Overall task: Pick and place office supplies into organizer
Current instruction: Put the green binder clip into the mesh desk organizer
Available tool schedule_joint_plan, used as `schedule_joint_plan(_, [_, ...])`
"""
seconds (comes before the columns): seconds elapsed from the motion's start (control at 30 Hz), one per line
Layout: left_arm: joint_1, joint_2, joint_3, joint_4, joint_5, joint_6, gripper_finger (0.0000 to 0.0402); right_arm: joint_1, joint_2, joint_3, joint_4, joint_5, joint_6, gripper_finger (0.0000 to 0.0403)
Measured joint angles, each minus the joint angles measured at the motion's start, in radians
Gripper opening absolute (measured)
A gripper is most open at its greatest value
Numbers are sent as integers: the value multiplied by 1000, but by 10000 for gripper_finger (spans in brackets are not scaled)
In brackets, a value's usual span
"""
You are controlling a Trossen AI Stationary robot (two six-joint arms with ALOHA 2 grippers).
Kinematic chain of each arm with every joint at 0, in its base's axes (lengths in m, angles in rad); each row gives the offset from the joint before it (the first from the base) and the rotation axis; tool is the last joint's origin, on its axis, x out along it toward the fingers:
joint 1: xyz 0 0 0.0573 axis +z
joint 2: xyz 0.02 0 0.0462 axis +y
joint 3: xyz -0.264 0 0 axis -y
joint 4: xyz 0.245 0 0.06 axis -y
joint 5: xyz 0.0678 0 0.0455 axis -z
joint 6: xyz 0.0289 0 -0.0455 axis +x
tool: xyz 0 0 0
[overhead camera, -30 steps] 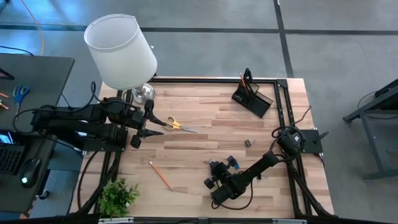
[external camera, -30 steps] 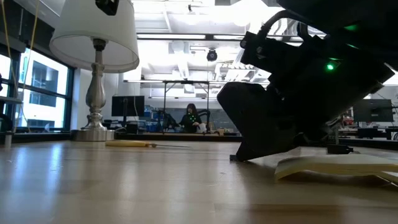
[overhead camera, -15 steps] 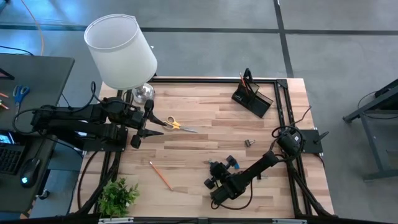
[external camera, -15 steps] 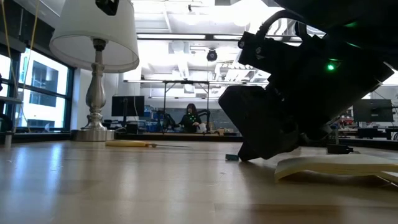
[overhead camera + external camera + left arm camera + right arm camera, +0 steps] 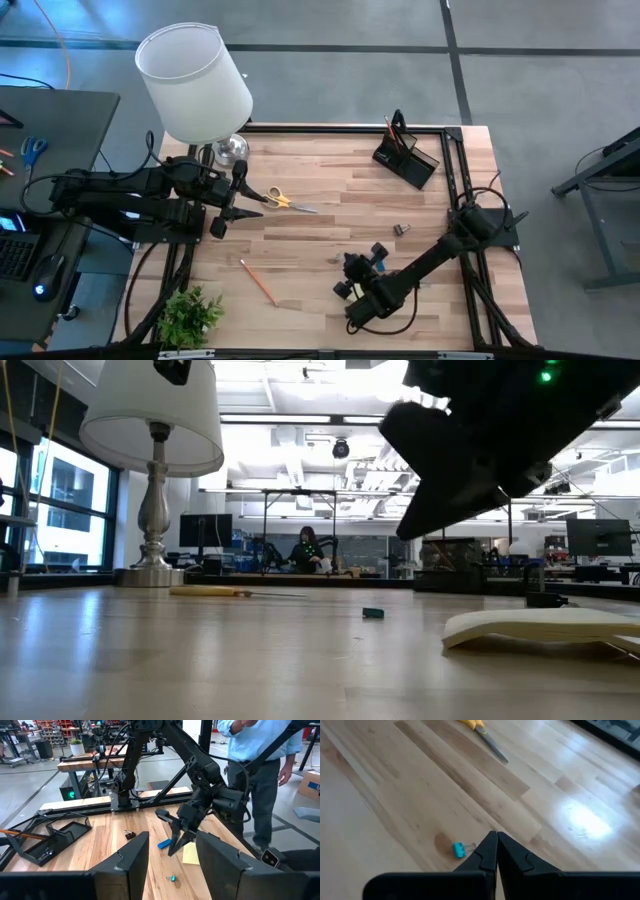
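Note:
My right gripper [image 5: 496, 837] is shut and empty, raised above the table's near middle [image 5: 352, 268]; the low view shows it clear of the wood [image 5: 415, 525]. A small teal clip [image 5: 459, 850] lies on the table just below and beside its tips, also in the low view [image 5: 373, 613]. A yellow sticky-note pad [image 5: 540, 628] and a blue eraser-like piece [image 5: 164, 844] lie close by. The yellow-handled scissors [image 5: 280, 200] lie left of centre, an orange pencil [image 5: 258, 281] near the front. The black organizer [image 5: 407, 158] stands at the far right. My left gripper [image 5: 170, 865] is open and waits at the left edge.
A white-shaded lamp [image 5: 195, 85] stands at the far left corner, a small plant [image 5: 190, 315] at the near left corner. A black clip [image 5: 402, 230] lies right of centre. A person [image 5: 255, 775] stands beyond the table's right side. Bare wood lies between scissors and organizer.
My right gripper has gone up from the table surface and a little toward the right edge. The small teal clip that it stood over now shows lying on the wood, left where it was.

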Motion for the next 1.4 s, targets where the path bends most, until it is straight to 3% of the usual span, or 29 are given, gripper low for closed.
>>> schedule_joint_plan(0.3, [0,0,0,3,0,2,154,-23,1,0,12,-77,-375,32])
schedule_joint_plan(0.67, [0,0,0,4,0,5,154,-143,-11,0,233,-395,-810,99])
schedule_joint_plan(1.03, [0,0,0,0,0,11,154,-223,-136,1,247,-577,-1009,86])
schedule_joint_plan(1.23, [0,0,0,0,0,12,154,-251,-171,1,187,-691,-1338,83])
schedule_joint_plan(1.4, [0,0,0,-1,0,12,154,-262,-176,1,187,-680,-1547,83])
